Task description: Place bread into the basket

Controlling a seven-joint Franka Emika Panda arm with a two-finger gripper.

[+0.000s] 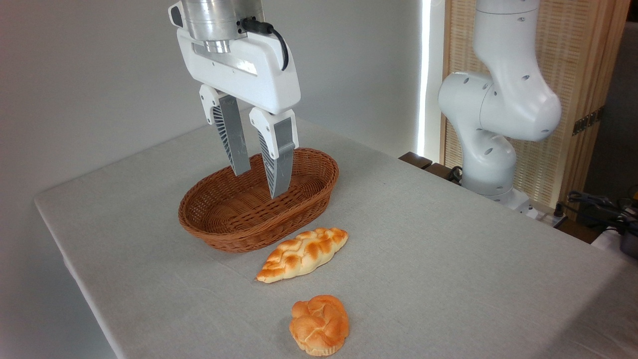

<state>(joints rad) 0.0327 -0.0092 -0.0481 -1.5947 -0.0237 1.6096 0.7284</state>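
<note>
The gripper [259,183] hangs over the oval woven wicker basket [304,209], its two grey ribbed fingers [234,137] pointing down and slightly to the right. The jaws stand apart with a clear gap between the tips and nothing between them. In this view the fingertips overlap the basket's hollow and far rim; how high they sit above the weave cannot be told. The white gripper body carries no readable lettering, and a black cable [279,40] plugs into the metal flange above it.

The basket holds nothing and sits on the grey cloth-covered worktop [448,259], toward its far left part.

The braided loaf [303,253] lies flat on the worktop just in front of the basket, outside it, close to the basket's near wall though contact cannot be told. Its long axis runs diagonally, one pointed end toward the lower left and the other toward the upper right. It is pale golden with orange-brown bumps.

Nearer the camera, apart from the loaf, sits a round knotted bun [319,324] of darker orange.

At the right, the white base and joints of the robot arm [498,109] rise beside the worktop's far edge, before a slatted wooden screen [583,75]. No brand marks or writing can be read anywhere.
</note>
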